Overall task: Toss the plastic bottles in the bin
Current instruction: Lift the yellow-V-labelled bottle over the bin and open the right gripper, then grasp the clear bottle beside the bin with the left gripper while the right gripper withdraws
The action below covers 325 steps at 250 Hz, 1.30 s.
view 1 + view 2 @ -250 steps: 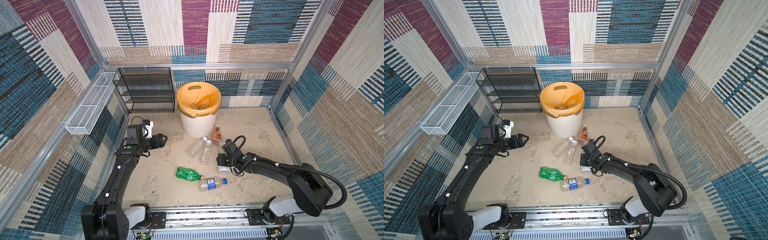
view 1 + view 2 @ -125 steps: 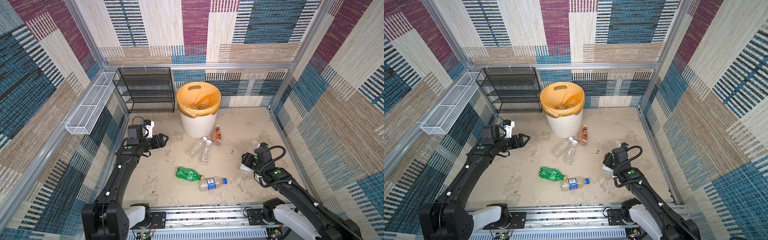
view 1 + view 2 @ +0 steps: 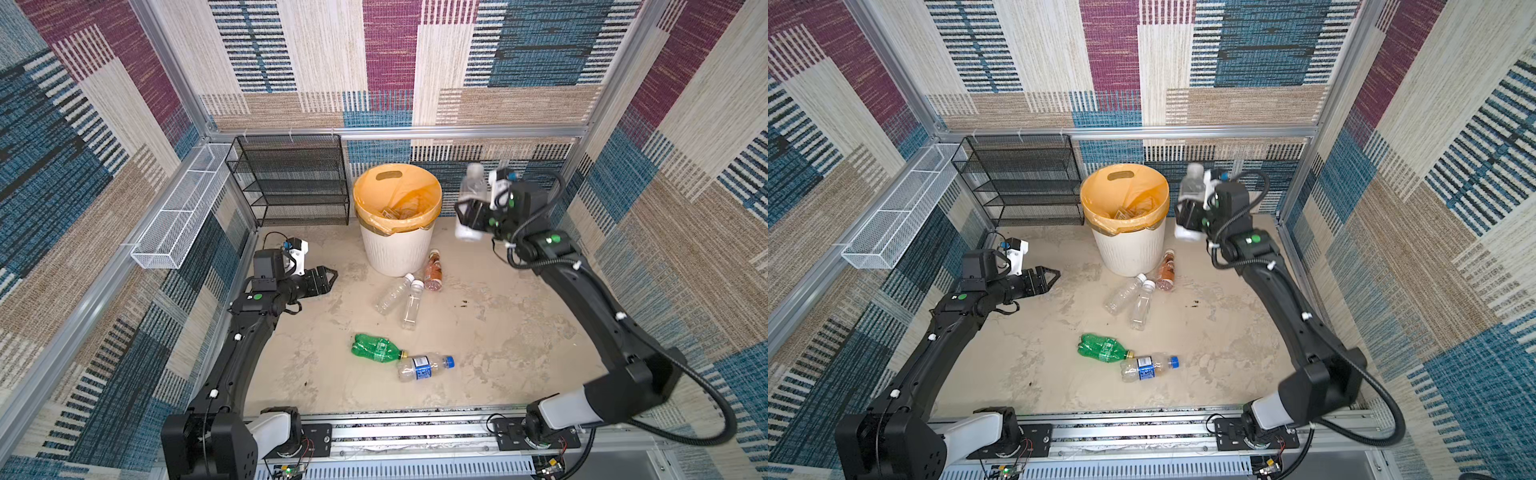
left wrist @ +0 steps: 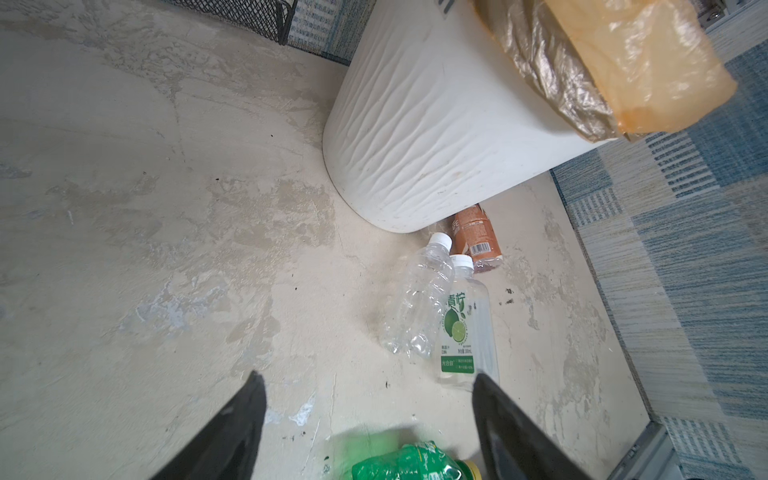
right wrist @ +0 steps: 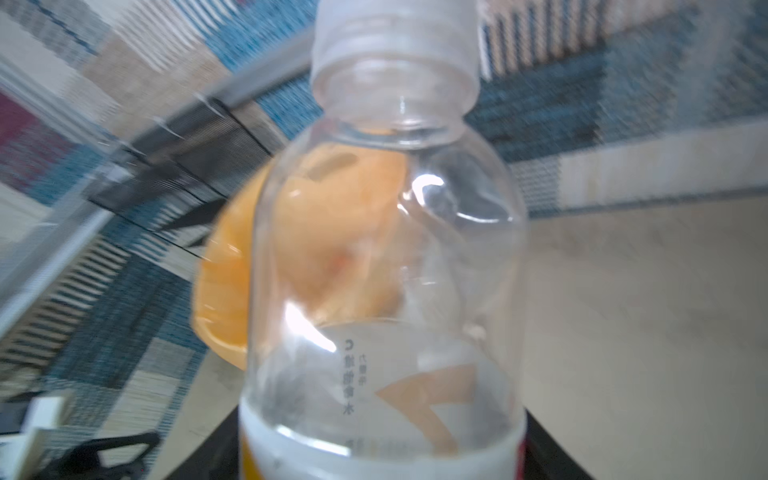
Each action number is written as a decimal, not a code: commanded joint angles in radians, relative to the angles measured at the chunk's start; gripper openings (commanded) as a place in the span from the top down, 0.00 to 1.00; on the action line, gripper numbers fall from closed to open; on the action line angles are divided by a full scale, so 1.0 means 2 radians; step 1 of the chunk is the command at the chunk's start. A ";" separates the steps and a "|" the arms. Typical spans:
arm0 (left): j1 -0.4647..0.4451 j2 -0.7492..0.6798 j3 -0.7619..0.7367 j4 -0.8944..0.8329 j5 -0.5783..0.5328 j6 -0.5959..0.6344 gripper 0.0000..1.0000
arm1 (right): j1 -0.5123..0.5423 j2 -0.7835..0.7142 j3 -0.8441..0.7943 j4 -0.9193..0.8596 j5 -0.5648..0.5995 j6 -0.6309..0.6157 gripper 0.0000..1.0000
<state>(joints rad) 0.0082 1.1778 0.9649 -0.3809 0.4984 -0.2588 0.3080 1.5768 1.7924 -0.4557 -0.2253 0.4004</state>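
While the right gripper hangs raised just right of the bin, its jaws are clamped on the white-labelled lower half of the held bottle: clear, upright, white cap up, about level with the rim and outside it, not over the opening. Both top views agree on that. Right wrist view adds what they can't: print on the held bottle, dark jaw edges flanking its base, the bin's orange liner seen beside and through the clear shoulder. It's badly blurred and none of the floor bottles are in it. Left gripper sits low over the floor, left of the bin, jaws spread with nothing between them. Left wrist view confirms the gap and shows the labels: plain clear bottle touching the lime-label bottle, caps toward the bin, orange-label bottle against the bin's foot, green bottle at the frame edge. Only the top views show the blue-label bottle just beside the green one's cap, and clear plastic inside the liner, too small to identify
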 commanded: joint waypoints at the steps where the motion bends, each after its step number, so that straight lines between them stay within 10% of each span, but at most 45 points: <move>1: 0.001 -0.006 -0.002 0.002 -0.009 0.005 0.21 | 0.005 0.074 0.217 -0.034 -0.118 -0.009 0.09; 30: 0.000 0.000 -0.001 0.005 -0.009 0.004 0.19 | 0.003 0.123 0.280 -0.093 -0.102 -0.019 0.01; 138: -0.007 0.006 0.000 0.004 0.010 0.003 0.14 | -0.058 -0.063 -0.011 0.010 0.008 -0.028 0.01; 246: -0.153 0.061 0.006 -0.002 -0.062 0.019 0.09 | -0.074 -0.206 -0.421 0.087 0.062 -0.001 0.00; 325: -0.216 0.170 0.036 0.037 -0.091 0.015 0.09 | -0.076 -0.224 -0.506 0.130 0.041 0.012 0.02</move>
<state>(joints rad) -0.3939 1.4563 1.0016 -0.3607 0.3622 -0.2367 0.1577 1.1488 0.7963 -0.2867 -0.1467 0.4118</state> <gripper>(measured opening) 0.906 0.977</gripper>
